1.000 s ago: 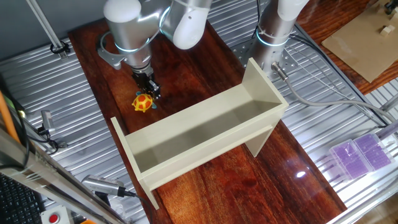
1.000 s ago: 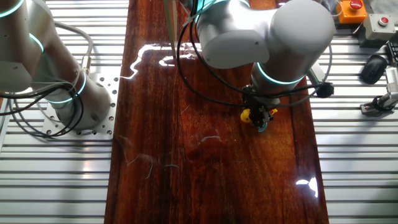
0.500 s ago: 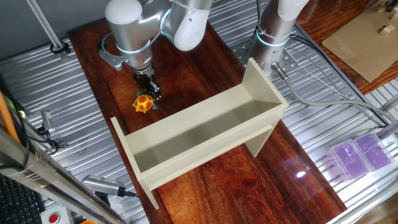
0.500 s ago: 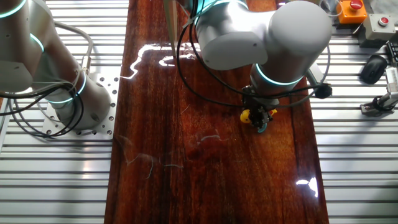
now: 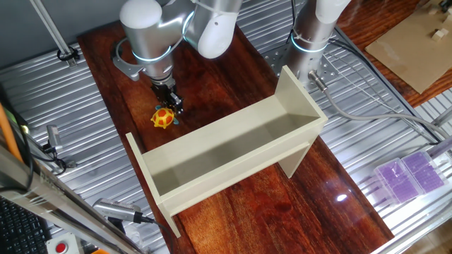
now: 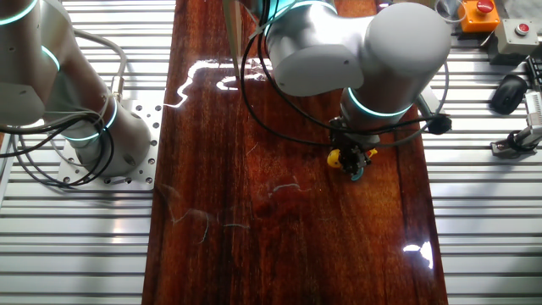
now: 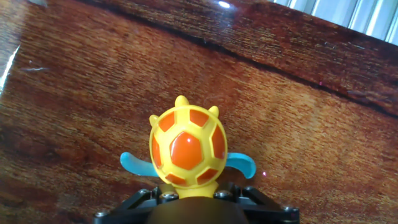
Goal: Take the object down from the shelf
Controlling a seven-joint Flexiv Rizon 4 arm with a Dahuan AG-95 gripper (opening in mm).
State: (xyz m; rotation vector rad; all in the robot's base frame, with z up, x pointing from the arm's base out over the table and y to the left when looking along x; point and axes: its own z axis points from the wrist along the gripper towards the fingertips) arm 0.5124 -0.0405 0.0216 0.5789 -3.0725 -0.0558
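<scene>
Nothing much had shifted over the last second: the arm, the turtle and the shelf sat where they were in the earlier frames. The turtle was already off the shelf, low over or on the tabletop just beside the shelf's long wall. The gripper stood directly over it; whether its jaws were clamped on the toy or had let go could not be told (the hand view showed only the linkage at the bottom edge, touching or overlapping the shell).

By my judgement the task was at its last step, setting the toy down. What remained called for parting the fingers if they were not parted yet, then a straight lift clear without nudging the turtle.

The surface was glossy dark wood, flat, with bare board around the toy. Ribbed metal decking flanked it on both sides, and a second arm's base stood well apart.
</scene>
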